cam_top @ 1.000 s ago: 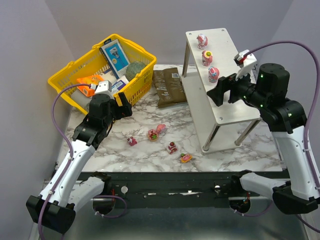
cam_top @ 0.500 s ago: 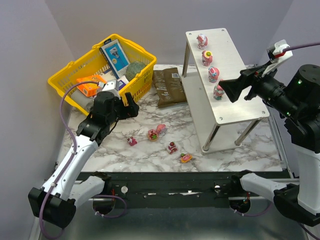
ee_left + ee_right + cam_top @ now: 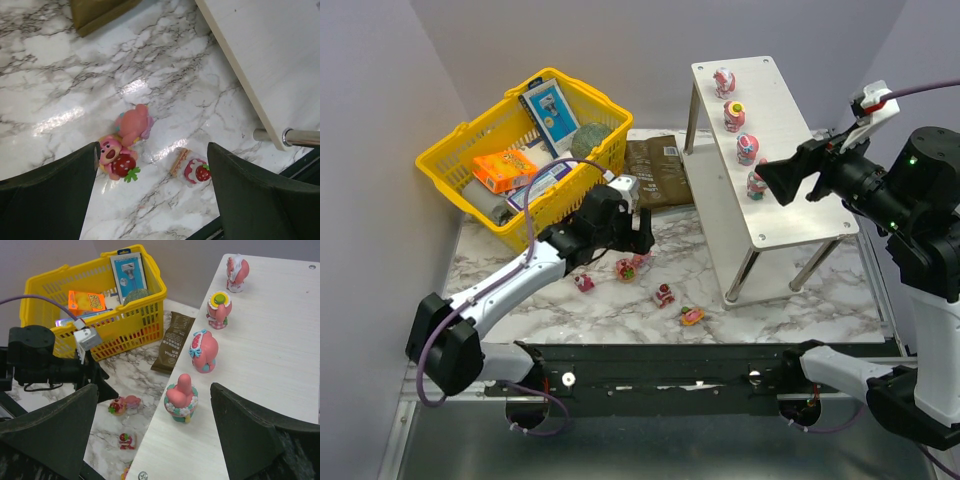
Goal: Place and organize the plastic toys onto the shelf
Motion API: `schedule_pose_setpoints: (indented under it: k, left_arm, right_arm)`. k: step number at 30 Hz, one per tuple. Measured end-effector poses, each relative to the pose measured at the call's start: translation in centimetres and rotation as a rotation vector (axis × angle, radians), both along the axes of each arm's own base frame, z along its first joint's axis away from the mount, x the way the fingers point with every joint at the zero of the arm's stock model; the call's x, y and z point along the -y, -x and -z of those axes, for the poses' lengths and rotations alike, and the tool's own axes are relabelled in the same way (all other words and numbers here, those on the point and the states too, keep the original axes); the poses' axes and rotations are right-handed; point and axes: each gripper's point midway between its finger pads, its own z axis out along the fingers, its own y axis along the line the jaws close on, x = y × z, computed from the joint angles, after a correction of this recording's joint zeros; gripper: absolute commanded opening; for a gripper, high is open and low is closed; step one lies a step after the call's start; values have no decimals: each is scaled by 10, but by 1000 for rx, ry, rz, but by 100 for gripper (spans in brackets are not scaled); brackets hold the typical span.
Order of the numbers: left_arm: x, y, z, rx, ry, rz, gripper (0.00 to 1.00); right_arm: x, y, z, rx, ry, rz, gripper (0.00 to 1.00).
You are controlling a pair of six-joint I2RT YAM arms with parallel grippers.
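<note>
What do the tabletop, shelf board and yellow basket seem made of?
Tabletop: glossy marble-look slab or laminate, grey veins, light glare. Shelf board: matte pale laminate with faint grain, apparently; legs shiny metal. Yellow basket: moulded plastic, slotted walls.

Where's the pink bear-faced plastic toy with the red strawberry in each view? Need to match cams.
Top external: the pink bear-faced plastic toy lies on the marble tabletop, just left of picture centre.
Left wrist: the toy is low, left of centre.
Right wrist: the toy is low, left of centre, small.
Shared landmark: the flat brown packet, seen in all three views, cut off at the left wrist's top edge.
</note>
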Motion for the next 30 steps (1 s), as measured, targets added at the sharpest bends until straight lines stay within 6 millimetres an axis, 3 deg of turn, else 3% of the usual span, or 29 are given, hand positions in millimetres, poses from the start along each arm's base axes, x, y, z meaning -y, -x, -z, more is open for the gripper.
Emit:
schedule_pose_setpoints:
  k: [4,6,14,21,27,30]
  left_arm:
    - [18,-2,33,-39,-60,60,87]
    - [20,-3,50,-67,-92,74,82]
    - [23,0,109,-174,-200,108,80]
    - [28,-5,122,-198,-217,113,64]
    - [33,-12,128,-200,-220,112,58]
    - [34,-13,128,-200,-221,114,46]
  right_arm:
    - [0,-1,4,-12,5,0,100]
    - [0,-1,7,-20,8,1,100]
    - [3,-1,11,-28,17,15,100]
    - [6,1,12,-26,19,30,100]
    - [8,4,14,-24,23,34,100]
    - [9,5,16,-24,25,37,100]
